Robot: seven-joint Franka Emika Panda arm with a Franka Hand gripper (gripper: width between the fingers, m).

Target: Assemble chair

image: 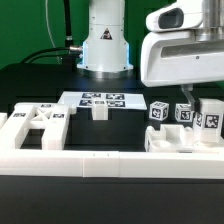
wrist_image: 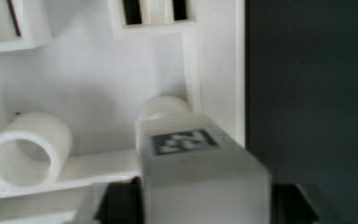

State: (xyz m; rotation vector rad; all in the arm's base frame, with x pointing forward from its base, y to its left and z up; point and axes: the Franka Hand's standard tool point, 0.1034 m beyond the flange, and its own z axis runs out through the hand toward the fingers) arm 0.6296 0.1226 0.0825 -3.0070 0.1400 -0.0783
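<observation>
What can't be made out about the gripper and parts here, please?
- Whether the gripper holds the tagged post: wrist view, blurred, fingers cut by the edge.
- Fingertips: exterior view, lost among the tagged blocks.
- Arm, upper part: exterior view, cut by the top edge.

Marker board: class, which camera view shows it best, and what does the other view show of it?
The exterior view. The marker board lies flat mid-table there, its tags plain, in front of the arm's base. The wrist view shows only close-up white chair parts; no board can be made out.
</observation>
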